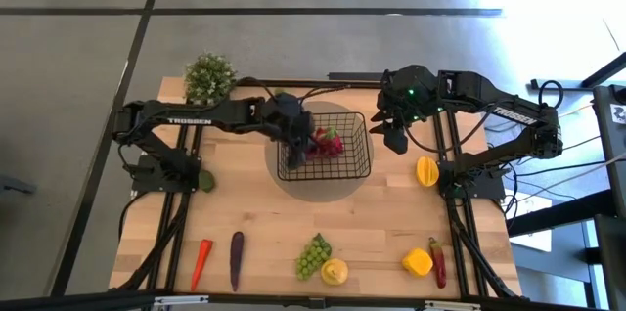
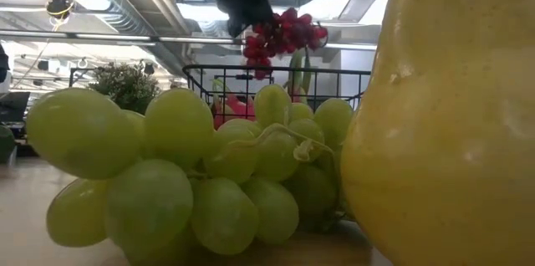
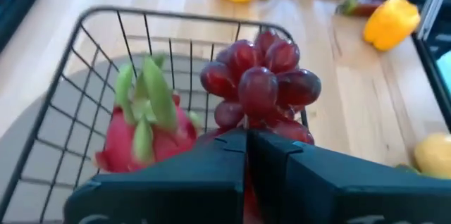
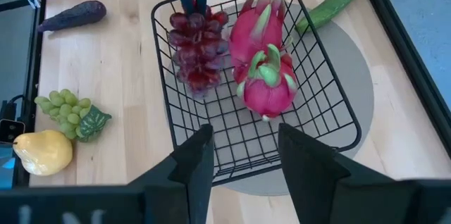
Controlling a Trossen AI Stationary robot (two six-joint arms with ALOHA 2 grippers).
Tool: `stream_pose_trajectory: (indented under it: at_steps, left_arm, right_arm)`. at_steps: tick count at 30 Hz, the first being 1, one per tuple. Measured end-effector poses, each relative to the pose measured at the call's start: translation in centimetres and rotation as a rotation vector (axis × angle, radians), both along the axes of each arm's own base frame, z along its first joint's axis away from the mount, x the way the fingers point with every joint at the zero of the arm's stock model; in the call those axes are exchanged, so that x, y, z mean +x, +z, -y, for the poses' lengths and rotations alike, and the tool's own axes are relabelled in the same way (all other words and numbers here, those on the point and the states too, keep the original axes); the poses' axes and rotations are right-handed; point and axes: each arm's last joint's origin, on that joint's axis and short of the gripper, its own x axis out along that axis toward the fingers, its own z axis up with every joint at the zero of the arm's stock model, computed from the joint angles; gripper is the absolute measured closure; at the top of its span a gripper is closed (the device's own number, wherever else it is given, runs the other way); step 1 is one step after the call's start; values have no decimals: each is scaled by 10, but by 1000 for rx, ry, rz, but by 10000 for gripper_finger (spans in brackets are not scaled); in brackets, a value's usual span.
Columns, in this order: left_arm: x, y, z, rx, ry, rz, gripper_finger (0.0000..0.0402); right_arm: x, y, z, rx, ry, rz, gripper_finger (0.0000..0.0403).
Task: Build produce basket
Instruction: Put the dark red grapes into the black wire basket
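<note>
**Left gripper holds red grapes over the wire basket**

A pale wooden tabletop (image 1: 323,218) stands on a grey floor crossed by dark lines. The level view shows a room behind with ceiling ducts and lights.

A black wire basket (image 1: 358,169) sits on a grey round mat (image 4: 349,76) near the tabletop's middle, toward the far edge. Its long axis runs left to right in the overhead view. Two pink dragon fruits (image 4: 264,76) lie inside, one behind the other, green tips pointing away from the right arm.

The left gripper (image 3: 245,146) is clamped tight on the stem of a bunch of red grapes (image 4: 197,51), which hangs down over the basket's left half, beside the dragon fruits.

The right gripper (image 4: 243,157) hovers just right of the basket, partly open and holding nothing.

Around them: a cucumber (image 4: 330,4) just beyond the basket, a potted plant (image 1: 209,76) at the far left corner, a carrot (image 1: 201,260) and eggplant (image 1: 236,258) lying lengthwise near the front left, green grapes (image 1: 313,253) touching a yellow pear (image 1: 335,272) at the front, a yellow pepper (image 1: 417,262) and red chili (image 1: 437,262) at front right.
</note>
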Motion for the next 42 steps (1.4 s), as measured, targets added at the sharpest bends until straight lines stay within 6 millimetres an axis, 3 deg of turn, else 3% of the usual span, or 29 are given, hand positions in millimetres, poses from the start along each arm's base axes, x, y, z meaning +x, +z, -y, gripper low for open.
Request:
stream_pose_trajectory:
  at_steps: [10, 17, 24, 36, 42]
  left_arm:
    - [9, 23, -18, -1, 38, 273, 401]
    - [30, 4, -39, -78, 116, 333, 401]
    - [49, -8, -52, -157, 80, 471, 401]
    - [41, -5, -71, -160, 108, 478, 401]
    - [37, -21, -73, -161, 124, 308, 401]
  right_arm:
    - [0, 0, 0, 1, -1, 0, 253]
    - [-1, -1, 0, 2, 1, -8, 253]
    - [-1, -1, 0, 1, 1, -8, 253]
    - [-1, 0, 0, 1, 1, -8, 253]
    - [-1, -1, 0, 1, 1, -8, 253]
